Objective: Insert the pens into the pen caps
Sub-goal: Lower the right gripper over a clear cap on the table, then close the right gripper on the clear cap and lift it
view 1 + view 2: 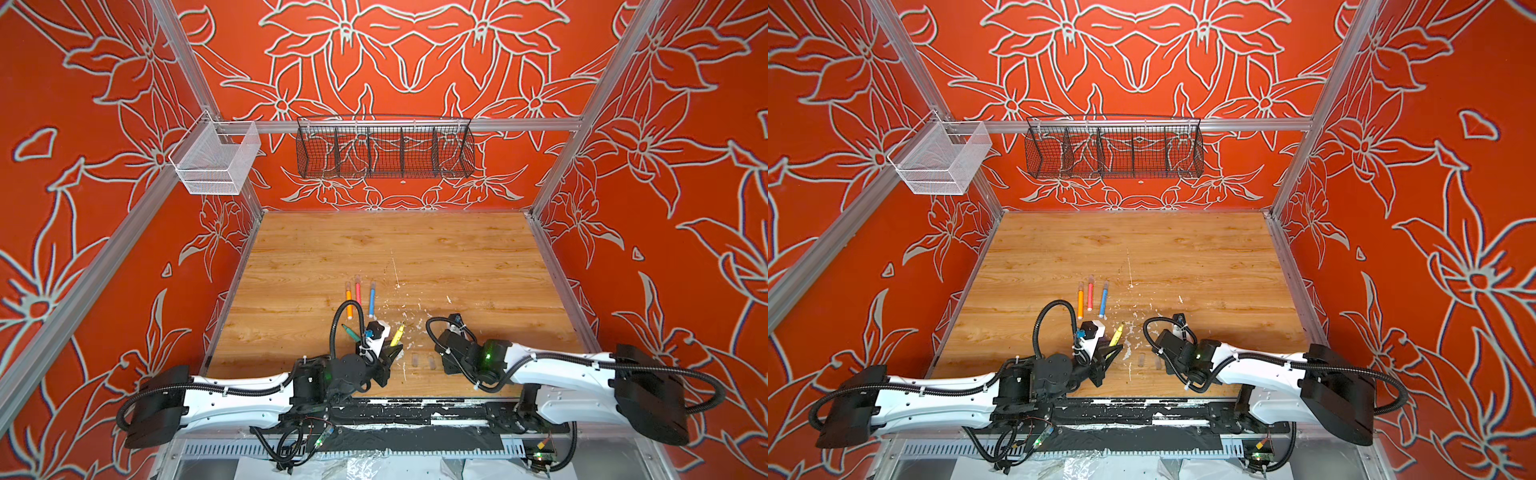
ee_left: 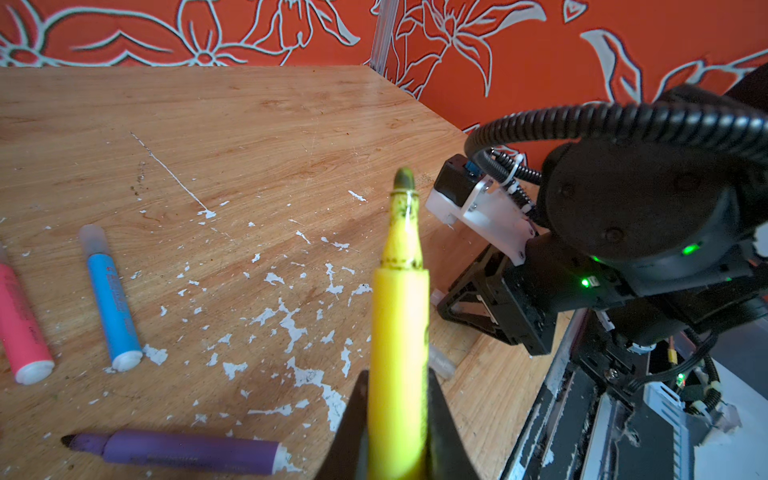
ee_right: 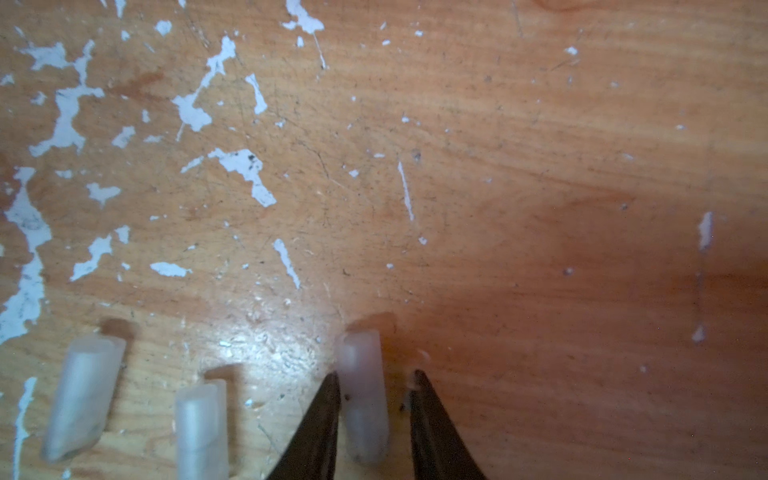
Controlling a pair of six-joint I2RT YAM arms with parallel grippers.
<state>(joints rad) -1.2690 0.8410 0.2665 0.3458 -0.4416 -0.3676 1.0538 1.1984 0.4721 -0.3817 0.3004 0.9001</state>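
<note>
Pincer (image 3: pixel 376 373) of right arm low astride cap (image 3: pixel 361 419)

Orange-red walls (image 1: pixel 415 62), white floral outlines. Aluminium rails (image 1: pixel 557 170) at corners. Black wire basket (image 1: pixel 384 147) on back rail; white mesh basket (image 1: pixel 216 162) at back-left corner. Wood-grain bench (image 1: pixel 374 249), white flecks (image 3: pixel 245 166) toward front edge.

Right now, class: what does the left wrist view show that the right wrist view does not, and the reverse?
Only the left wrist view: the yellow pen clamped in the left gripper, with the blue pen, pink-red pen and purple pen lying on the wooden table.
Only the right wrist view: how the right gripper stands, open around one cap.
Both: the wooden table, its white flecks and spare caps, though the left wrist view catches just two.
</note>
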